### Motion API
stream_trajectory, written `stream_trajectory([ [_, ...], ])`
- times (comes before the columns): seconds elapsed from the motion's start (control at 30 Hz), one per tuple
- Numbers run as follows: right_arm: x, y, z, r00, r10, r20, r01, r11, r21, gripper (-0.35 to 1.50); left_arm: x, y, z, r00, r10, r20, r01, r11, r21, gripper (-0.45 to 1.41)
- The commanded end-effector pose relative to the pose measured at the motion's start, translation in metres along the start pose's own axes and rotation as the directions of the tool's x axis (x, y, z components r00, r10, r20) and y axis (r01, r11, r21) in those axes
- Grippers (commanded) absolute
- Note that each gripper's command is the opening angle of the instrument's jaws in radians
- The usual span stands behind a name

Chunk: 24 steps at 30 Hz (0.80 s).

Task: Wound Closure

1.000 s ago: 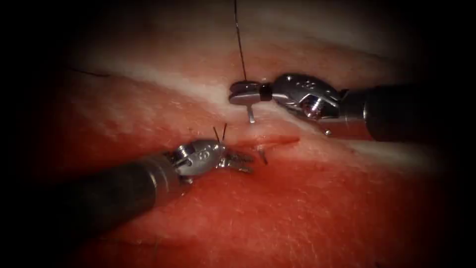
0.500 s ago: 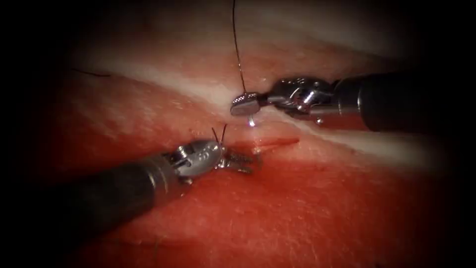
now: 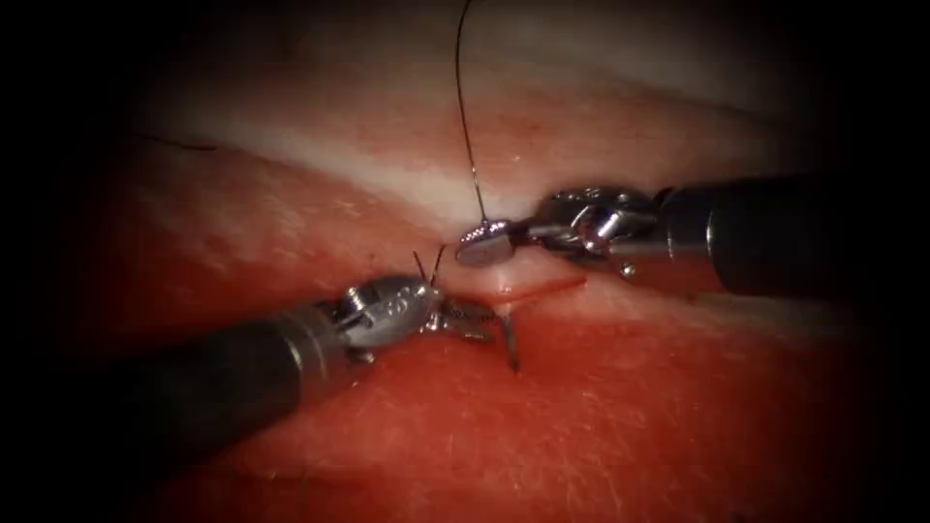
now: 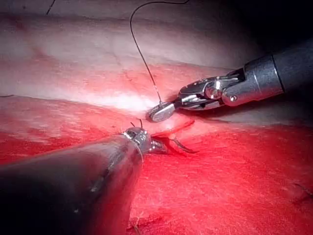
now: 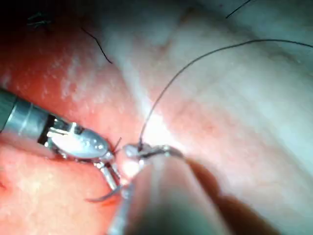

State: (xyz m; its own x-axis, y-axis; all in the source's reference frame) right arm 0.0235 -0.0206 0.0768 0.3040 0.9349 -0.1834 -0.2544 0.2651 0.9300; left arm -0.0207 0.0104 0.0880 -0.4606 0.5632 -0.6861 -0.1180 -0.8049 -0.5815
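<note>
My right tool (image 3: pixel 477 246) comes in from the right, jaws shut on the curved needle's back end, just above the cut (image 3: pixel 542 287). The dark thread (image 3: pixel 464 116) rises from there out of view. The needle (image 3: pixel 509 344) passes through the tissue (image 3: pixel 601 416), and its pointed end stands out below the cut's left end. My left tool (image 3: pixel 473 321) lies with jaws slightly open right beside that point, holding nothing. The left wrist view shows the needle (image 4: pixel 184 148) curving out past the left tool (image 4: pixel 159 145), with the right tool (image 4: pixel 159 113) above. In the right wrist view the needle (image 5: pixel 104 196) sits under the left tool (image 5: pixel 111 175).
Two short cut thread ends (image 3: pixel 427 261) stick up from an earlier stitch by the left tool's wrist. Red fluid wets the tissue below the cut. A loose dark strand (image 3: pixel 179 144) lies on the pale tissue at far left.
The right tool moved down toward the cut and rolled its wrist, driving the needle through. The needle's point came out farther below the cut, beside the left tool, which barely moved.
</note>
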Motion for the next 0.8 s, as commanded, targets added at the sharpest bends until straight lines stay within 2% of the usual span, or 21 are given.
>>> stream_trajectory([
  [0.03,0.0011,0.0008,0.0005,0.999,-0.027,-0.038,0.028,1.0,0.011,0.79,0.0001,-0.0002,0.0006,1.0,0.015,-0.002,-0.015,1.0,-0.002,-0.03],
  [0.07,0.0016,0.0012,0.0002,0.996,-0.051,-0.067,0.053,0.998,0.017,1.01,0.0002,0.0,0.0005,1.0,0.02,-0.002,-0.02,1.0,-0.002,-0.01],
  [0.1,0.0022,0.0016,-0.0001,0.994,-0.063,-0.094,0.065,0.998,0.021,1.13,0.0003,0.0003,0.0004,0.999,0.032,-0.002,-0.032,0.999,-0.003,-0.01],
  [0.17,0.0029,0.0023,-0.0008,0.989,-0.078,-0.126,0.082,0.996,0.025,1.19,0.0006,0.0009,0.0003,0.998,0.055,-0.002,-0.055,0.998,-0.004,0.0],
  [0.33,0.0045,0.0044,-0.003,0.983,-0.088,-0.159,0.093,0.995,0.024,1.21,0.0019,0.0028,-0.0007,0.992,0.123,-0.008,-0.123,0.992,-0.01,0.07],
  [0.5,0.0048,0.006,-0.0048,0.981,-0.081,-0.178,0.083,0.997,0.002,1.21,0.0032,0.0042,-0.0012,0.98,0.199,-0.021,-0.199,0.98,0.024,0.1],
  [0.53,0.0047,0.0061,-0.0049,0.981,-0.081,-0.177,0.083,0.997,0.002,1.21,0.0034,0.0043,-0.0011,0.974,0.227,-0.017,-0.226,0.973,0.041,0.1],
  [0.63,0.0044,0.0062,-0.0051,0.981,-0.084,-0.176,0.086,0.996,0.003,1.21,0.0038,0.0044,-0.0006,0.941,0.333,0.065,-0.339,0.924,0.175,0.19],
  [0.8,0.0044,0.0062,-0.005,0.981,-0.084,-0.176,0.086,0.996,0.003,1.19,0.0043,0.0039,0.0002,0.921,0.387,0.042,-0.384,0.885,0.263,0.29],
])
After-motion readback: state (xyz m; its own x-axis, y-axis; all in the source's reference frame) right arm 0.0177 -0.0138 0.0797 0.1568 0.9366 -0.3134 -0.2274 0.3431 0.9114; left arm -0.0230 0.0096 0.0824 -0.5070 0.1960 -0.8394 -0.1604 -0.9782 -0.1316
